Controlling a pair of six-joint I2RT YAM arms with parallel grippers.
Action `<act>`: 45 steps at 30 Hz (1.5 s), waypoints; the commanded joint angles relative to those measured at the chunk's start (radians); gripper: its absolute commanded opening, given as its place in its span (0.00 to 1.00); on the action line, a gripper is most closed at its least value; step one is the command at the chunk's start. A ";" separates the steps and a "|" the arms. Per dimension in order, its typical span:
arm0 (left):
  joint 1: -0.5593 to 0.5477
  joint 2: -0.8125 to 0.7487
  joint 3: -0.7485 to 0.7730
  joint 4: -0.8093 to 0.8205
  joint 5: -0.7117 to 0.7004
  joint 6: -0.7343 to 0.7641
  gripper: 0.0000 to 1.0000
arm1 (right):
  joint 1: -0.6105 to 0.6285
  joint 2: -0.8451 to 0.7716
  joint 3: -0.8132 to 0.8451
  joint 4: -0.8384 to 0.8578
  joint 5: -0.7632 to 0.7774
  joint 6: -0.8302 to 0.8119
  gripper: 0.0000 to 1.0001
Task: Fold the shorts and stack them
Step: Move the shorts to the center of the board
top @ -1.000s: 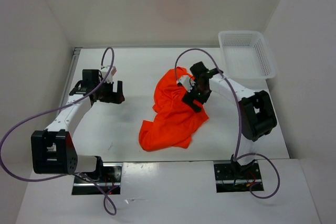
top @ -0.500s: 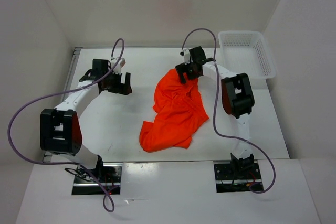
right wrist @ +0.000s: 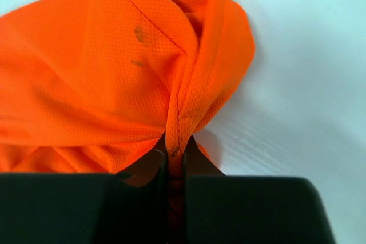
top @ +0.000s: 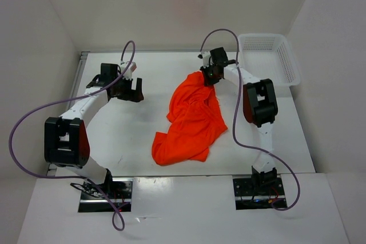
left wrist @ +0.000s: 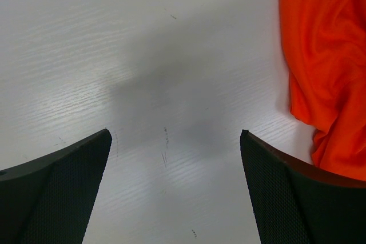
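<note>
Tabletop; right claw tight on shorts

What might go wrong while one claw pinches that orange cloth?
The right gripper pinches only a thin ridge of the bright orange mesh shorts, so the fabric might slip free when pulled. The shorts lie crumpled, so lifting one edge may twist them more. The left gripper hangs open over the white table, off the cloth.
</note>
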 commanded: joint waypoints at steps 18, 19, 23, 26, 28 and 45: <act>0.170 -0.190 -0.011 0.157 -0.468 0.004 1.00 | 0.420 -0.446 0.025 -0.102 0.154 -0.186 0.00; 0.170 -0.223 -0.032 0.136 -0.468 0.004 1.00 | 0.420 -0.492 -0.077 -0.079 0.173 -0.196 0.00; 0.170 -0.300 -0.078 0.073 -0.365 0.004 1.00 | 0.430 -0.617 -0.412 -0.013 0.196 -0.197 0.00; 0.158 -0.343 -0.130 0.002 -0.175 0.004 1.00 | 0.430 -0.635 -0.581 0.041 0.185 -0.207 0.00; 0.143 -0.360 -0.164 -0.073 -0.072 0.004 1.00 | 0.430 -0.635 -0.625 0.075 0.228 -0.230 0.00; -0.026 -0.191 -0.163 0.105 -0.212 0.004 1.00 | 0.430 -0.683 -0.774 0.115 0.265 -0.322 0.00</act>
